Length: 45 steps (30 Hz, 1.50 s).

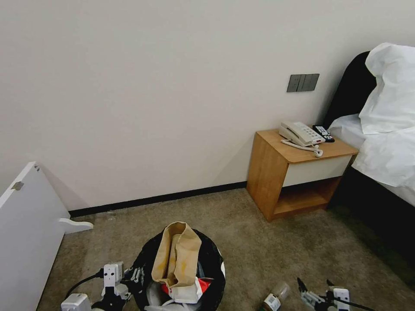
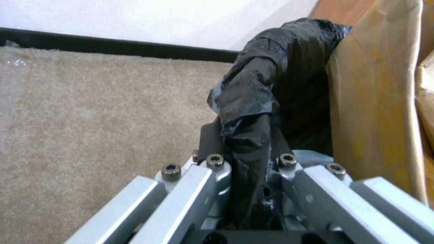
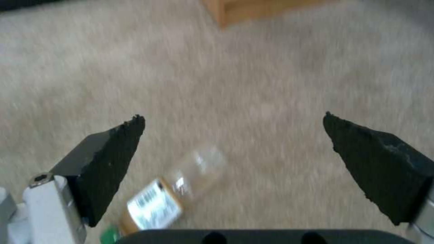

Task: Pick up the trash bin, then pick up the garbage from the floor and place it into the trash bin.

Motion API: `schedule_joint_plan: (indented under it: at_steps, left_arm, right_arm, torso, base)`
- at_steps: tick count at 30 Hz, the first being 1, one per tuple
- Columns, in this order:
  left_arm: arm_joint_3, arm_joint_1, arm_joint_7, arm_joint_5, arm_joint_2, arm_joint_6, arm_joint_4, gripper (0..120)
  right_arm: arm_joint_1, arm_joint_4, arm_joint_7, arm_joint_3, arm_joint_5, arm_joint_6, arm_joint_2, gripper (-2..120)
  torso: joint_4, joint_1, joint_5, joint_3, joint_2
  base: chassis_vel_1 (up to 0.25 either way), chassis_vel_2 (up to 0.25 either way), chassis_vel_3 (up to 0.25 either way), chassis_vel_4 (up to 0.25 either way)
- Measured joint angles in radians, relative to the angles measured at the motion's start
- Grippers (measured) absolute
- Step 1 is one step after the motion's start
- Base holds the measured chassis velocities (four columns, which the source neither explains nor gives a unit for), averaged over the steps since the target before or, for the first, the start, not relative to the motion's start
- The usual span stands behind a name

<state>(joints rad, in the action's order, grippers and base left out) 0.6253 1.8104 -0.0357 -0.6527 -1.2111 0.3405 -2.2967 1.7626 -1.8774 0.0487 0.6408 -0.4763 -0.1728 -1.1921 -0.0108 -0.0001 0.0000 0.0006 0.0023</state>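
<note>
At the bottom centre of the head view, the trash bin [image 1: 212, 268] with its black bag lining sat raised against the robot. A torn brown paper bag [image 1: 176, 255] stood upright in it, above a bit of red and white litter. The left gripper [image 1: 129, 276], at the lower left of that frame, was clamped on the bin's rim. In the left wrist view its fingers [image 2: 212, 142] were pressed together over a fold of the black bag [image 2: 267, 88], with the brown paper bag [image 2: 375, 101] just beside it on the right of the frame.

The right gripper [image 1: 315, 287] hung at the lower right of the head view, its two black fingers spread wide apart and holding nothing. A small bottle [image 1: 275, 297] with a green cap lay on its side on the carpet [image 1: 268, 242] just left of that gripper, near the bottom edge. In the right wrist view the bottle [image 3: 174, 193] lay low in the frame, between the fingers [image 3: 111, 159] but nearer the left one, touching neither.

Beyond, a wooden nightstand [image 1: 294, 172] stood against the wall at the right, carrying a white telephone [image 1: 300, 134], with a bed [image 1: 384, 142] at the far right edge. A white board [image 1: 26, 233] leaned at the left edge.
</note>
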Motion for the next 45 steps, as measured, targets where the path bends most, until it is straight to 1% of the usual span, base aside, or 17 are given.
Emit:
schedule_joint_plan:
  at_steps: [1, 3, 4, 5, 7, 11, 13, 14, 16, 17, 20, 21, 26, 30, 32, 38, 45]
  left_arm:
    - [0.000, 0.000, 0.000, 0.000, 0.000, 0.000, 0.000, 4]
    - [0.009, 0.005, 0.001, -0.001, 0.000, 0.000, -0.003, 4]
    - [0.010, 0.007, 0.001, -0.002, -0.001, 0.000, -0.003, 4]
    - [0.010, 0.007, 0.001, -0.002, -0.001, 0.000, -0.003, 4]
    - [0.015, 0.007, 0.002, -0.003, -0.003, 0.000, -0.003, 4]
    - [0.018, 0.006, 0.002, -0.004, -0.004, 0.000, -0.003, 4]
    - [0.019, 0.003, 0.002, -0.005, -0.004, 0.000, -0.003, 4]
    - [0.019, 0.003, 0.002, -0.005, -0.004, 0.000, -0.003, 4]
    - [0.019, 0.001, 0.002, -0.005, -0.006, 0.001, -0.003, 4]
    - [0.019, 0.001, 0.002, -0.005, -0.006, 0.001, -0.003, 4]
    - [0.020, 0.002, 0.002, -0.005, -0.009, 0.002, -0.002, 4]
    - [0.020, 0.002, 0.002, -0.005, -0.009, 0.002, -0.002, 4]
    - [0.035, 0.005, 0.001, -0.010, -0.010, 0.005, -0.003, 4]
    - [0.041, 0.006, 0.001, -0.012, -0.011, 0.006, -0.004, 4]
    - [0.050, 0.007, 0.000, -0.014, -0.012, 0.008, -0.005, 4]
    - [0.057, 0.008, 0.000, -0.014, -0.013, 0.008, -0.005, 4]
    - [0.053, 0.008, -0.001, -0.014, -0.015, 0.009, -0.005, 4]
  right_arm:
    - [0.000, 0.000, 0.000, 0.000, 0.000, 0.000, 0.000, 100]
    - [-0.016, 0.011, 0.027, -0.021, -0.042, -0.065, 0.021, 100]
    - [-0.022, 0.014, 0.037, -0.027, -0.056, -0.084, 0.026, 100]
    - [-0.022, 0.014, 0.037, -0.027, -0.056, -0.084, 0.026, 100]
    - [-0.044, 0.028, 0.070, -0.046, -0.092, -0.138, 0.041, 100]
    - [-0.069, 0.050, 0.090, -0.067, -0.113, -0.165, 0.047, 100]
    - [-0.097, 0.072, 0.099, -0.089, -0.150, -0.186, 0.049, 100]
    - [-0.097, 0.072, 0.099, -0.089, -0.150, -0.186, 0.049, 100]
    - [-0.126, 0.091, 0.100, -0.104, -0.193, -0.202, 0.047, 100]
    - [-0.126, 0.091, 0.100, -0.104, -0.193, -0.202, 0.047, 100]
    - [-0.174, 0.125, 0.098, -0.130, -0.262, -0.226, 0.048, 100]
    - [-0.174, 0.125, 0.098, -0.130, -0.262, -0.226, 0.048, 100]
    - [-0.241, 0.185, 0.100, -0.180, -0.323, -0.255, 0.051, 100]
    - [-0.274, 0.225, 0.106, -0.206, -0.337, -0.266, 0.042, 100]
    - [-0.302, 0.268, 0.114, -0.232, -0.342, -0.282, 0.033, 100]
    - [-0.327, 0.318, 0.126, -0.252, -0.339, -0.284, 0.019, 100]
    - [-0.361, 0.364, 0.144, -0.252, -0.339, -0.285, 0.006, 100]
  torso:
    - [0.0000, 0.000, 0.0000, 0.000, 0.000]
    - [0.0002, 0.000, 0.0000, 0.000, 0.000]
    - [0.0002, 0.000, 0.0001, 0.000, 0.000]
    - [0.0002, 0.000, 0.0001, 0.000, 0.000]
    - [0.0001, 0.000, 0.0000, 0.000, 0.000]
    - [0.0001, 0.000, 0.0000, 0.000, 0.000]
    - [0.0000, 0.000, 0.0001, 0.000, 0.000]
    - [0.0000, 0.000, 0.0001, 0.000, 0.000]
    - [0.0001, 0.000, 0.0000, 0.000, 0.000]
    - [0.0001, 0.000, 0.0000, 0.000, 0.000]
    - [0.0001, 0.000, -0.0001, 0.000, 0.000]
    - [0.0001, 0.000, -0.0001, 0.000, 0.000]
    - [0.0002, 0.000, -0.0001, 0.000, 0.000]
    - [0.0002, 0.000, 0.0002, 0.000, 0.000]
    - [0.0003, 0.000, -0.0001, 0.000, 0.000]
    - [0.0002, 0.000, 0.0000, 0.000, 0.000]
    - [0.0001, 0.000, -0.0001, 0.000, 0.000]
  base:
    - [0.000, 0.000, 0.000, 0.000]
    - [0.000, 0.000, 0.000, 0.000]
    - [0.000, 0.000, 0.000, 0.000]
    - [0.000, 0.000, 0.000, 0.000]
    - [0.000, 0.000, 0.000, 0.000]
    - [0.000, 0.000, 0.000, 0.000]
    - [0.000, 0.000, 0.000, 0.000]
    - [0.000, 0.000, 0.000, 0.000]
    - [0.000, 0.000, 0.000, 0.000]
    - [0.000, 0.000, 0.000, 0.000]
    - [0.000, 0.000, 0.000, 0.000]
    - [0.000, 0.000, 0.000, 0.000]
    - [0.000, 0.000, 0.000, 0.000]
    - [0.000, 0.000, 0.000, 0.000]
    - [0.000, 0.000, 0.000, 0.000]
    - [0.000, 0.000, 0.000, 0.000]
    - [0.000, 0.000, 0.000, 0.000]
